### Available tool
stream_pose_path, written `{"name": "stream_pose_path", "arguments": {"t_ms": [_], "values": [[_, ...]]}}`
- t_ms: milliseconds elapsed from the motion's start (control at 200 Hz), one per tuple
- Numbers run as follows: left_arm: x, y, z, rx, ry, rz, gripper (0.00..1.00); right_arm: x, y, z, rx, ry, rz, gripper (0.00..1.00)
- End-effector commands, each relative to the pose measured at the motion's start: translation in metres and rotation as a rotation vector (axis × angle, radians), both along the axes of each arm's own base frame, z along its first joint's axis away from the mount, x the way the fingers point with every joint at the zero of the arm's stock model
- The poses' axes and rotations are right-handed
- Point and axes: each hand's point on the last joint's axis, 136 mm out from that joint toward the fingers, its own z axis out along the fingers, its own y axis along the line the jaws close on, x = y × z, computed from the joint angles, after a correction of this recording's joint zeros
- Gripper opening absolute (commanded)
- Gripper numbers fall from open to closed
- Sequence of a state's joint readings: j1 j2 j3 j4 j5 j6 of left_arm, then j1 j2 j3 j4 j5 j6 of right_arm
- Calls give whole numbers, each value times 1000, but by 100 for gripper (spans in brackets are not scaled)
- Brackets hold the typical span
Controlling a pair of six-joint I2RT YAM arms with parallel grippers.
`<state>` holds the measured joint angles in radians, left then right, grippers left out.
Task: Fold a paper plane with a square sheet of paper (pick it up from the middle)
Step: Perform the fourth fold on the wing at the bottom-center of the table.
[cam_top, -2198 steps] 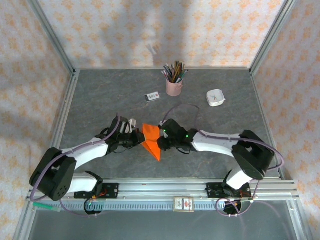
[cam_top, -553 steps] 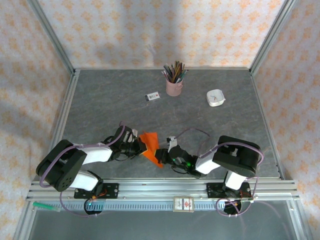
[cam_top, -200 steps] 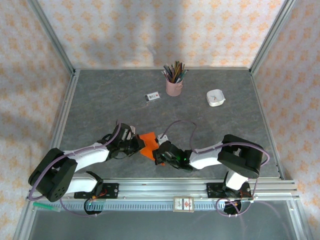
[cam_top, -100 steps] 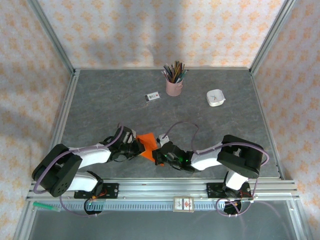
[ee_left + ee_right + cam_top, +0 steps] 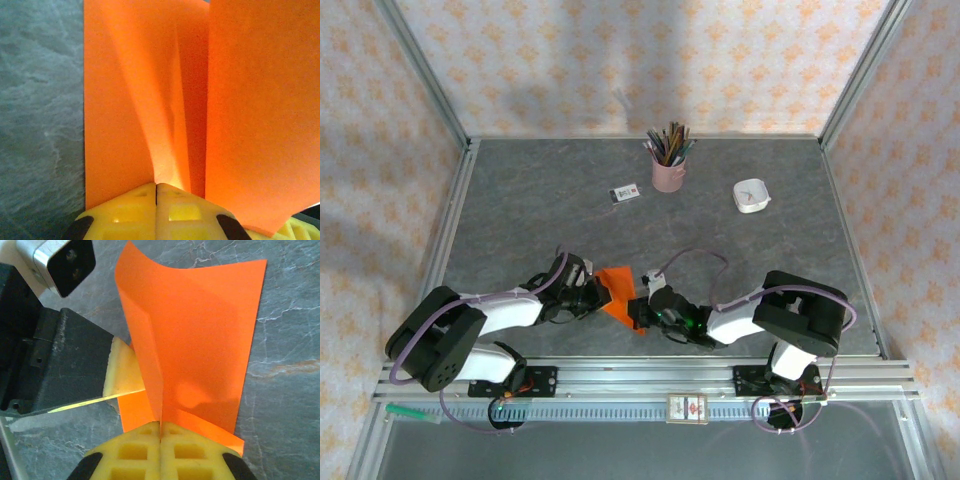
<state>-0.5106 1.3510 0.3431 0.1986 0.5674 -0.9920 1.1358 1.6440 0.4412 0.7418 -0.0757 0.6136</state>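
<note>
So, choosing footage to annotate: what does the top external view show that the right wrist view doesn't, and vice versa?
Top external adds the pink pencil cup, small white printed card and white dish. Right wrist adds yellow fingers of the right gripper pinched shut on an edge of the bright-orange paper sheet. Both share that sheet and the left gripper.

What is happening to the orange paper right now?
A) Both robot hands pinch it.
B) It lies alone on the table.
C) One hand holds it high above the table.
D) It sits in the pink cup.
A: the left hand and the right hand are each shut on an edge of the orange paper.
</note>
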Motion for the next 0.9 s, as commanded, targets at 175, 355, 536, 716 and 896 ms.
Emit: {"name": "stream_pose_path", "arguments": {"t_ms": [175,355,536,716,896], "values": [[-8,10,-16,68,19,-6,0,2,-5,2,64,40,-59,0],[-9,11,-17,69,20,-4,0,2,-4,-2,81,66,-76,0],[-9,11,-16,69,17,-1,0,2,-9,-11,97,101,-114,0],[-8,10,-16,66,16,0,0,0,-10,-17,112,134,-127,0],[-5,9,-13,61,9,3,0,1,-7,-13,123,127,-121,0]]}}
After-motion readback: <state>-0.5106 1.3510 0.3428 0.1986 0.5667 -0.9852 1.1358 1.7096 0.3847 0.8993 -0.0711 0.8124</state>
